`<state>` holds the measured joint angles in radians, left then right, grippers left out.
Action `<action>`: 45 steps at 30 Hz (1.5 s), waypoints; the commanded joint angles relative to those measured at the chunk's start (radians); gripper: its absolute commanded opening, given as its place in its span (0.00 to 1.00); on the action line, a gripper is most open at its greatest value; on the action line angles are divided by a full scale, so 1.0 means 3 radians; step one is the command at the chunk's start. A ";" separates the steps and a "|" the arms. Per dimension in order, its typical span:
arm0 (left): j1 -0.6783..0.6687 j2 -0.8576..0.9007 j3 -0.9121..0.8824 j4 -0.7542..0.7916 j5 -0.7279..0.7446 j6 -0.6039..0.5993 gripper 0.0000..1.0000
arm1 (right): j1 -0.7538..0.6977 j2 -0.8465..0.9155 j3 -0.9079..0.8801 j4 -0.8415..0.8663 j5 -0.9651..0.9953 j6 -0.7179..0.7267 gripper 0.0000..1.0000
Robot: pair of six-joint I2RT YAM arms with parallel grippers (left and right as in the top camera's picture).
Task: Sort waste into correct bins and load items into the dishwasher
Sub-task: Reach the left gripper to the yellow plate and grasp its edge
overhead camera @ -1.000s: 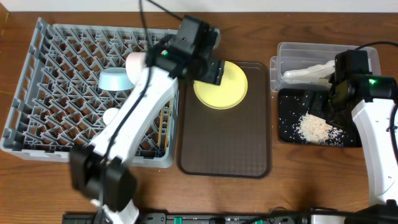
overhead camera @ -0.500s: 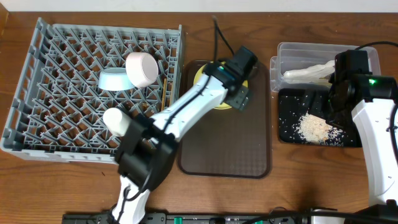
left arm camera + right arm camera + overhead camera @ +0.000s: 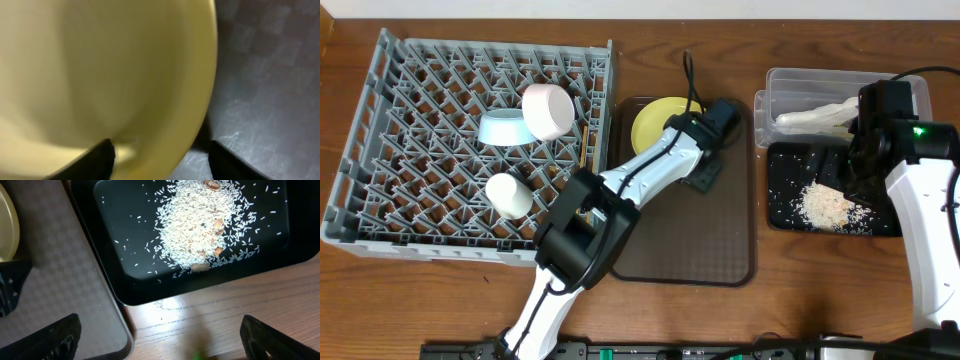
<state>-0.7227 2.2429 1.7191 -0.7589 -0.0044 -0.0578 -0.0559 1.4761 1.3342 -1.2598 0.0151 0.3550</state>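
The round yellow plate [image 3: 655, 125] lies at the far end of the dark-brown serving tray [image 3: 680, 235]. My left gripper [image 3: 698, 165] is low at the plate's right edge. In the left wrist view the plate [image 3: 100, 70] fills the frame, and my open left gripper [image 3: 162, 160] straddles its rim, one finger over the plate, one over the tray. My right gripper [image 3: 860, 170] hovers over the black tray [image 3: 782, 215] of rice grains [image 3: 825, 205]. It is wide open and empty in the right wrist view [image 3: 160, 340]. The sachet is not in view.
The grey dish rack [image 3: 360, 215] holds the light-blue bowl [image 3: 503, 128], white bowl [image 3: 548, 110], cream cup [image 3: 507, 195] and chopsticks [image 3: 585, 150]. The clear tub [image 3: 790, 80] behind the black tray holds crumpled white paper [image 3: 815, 118].
My left arm has moved from above the yellow plate to the plate's right side and come down to its rim. The right arm has not moved.
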 commanded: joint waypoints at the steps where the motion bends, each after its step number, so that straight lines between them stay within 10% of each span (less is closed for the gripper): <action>1: -0.0080 0.0042 0.0014 -0.0031 -0.0025 0.0028 0.46 | -0.0009 -0.0056 0.0067 0.0000 0.0010 -0.0039 0.99; 16: -0.0346 0.0043 -0.0008 -0.0047 -0.0027 0.0015 0.08 | -0.0009 -0.0056 0.0067 -0.0023 0.0010 -0.0041 0.99; 45: -0.0184 -0.1091 0.0163 -0.0505 -0.0050 0.0011 0.07 | -0.0009 -0.0056 0.0067 -0.0056 0.0011 -0.0041 0.99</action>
<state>-0.8093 1.9980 1.7420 -0.8978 -0.0177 -0.0486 -0.0559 1.4761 1.3342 -1.2728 0.0151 0.3550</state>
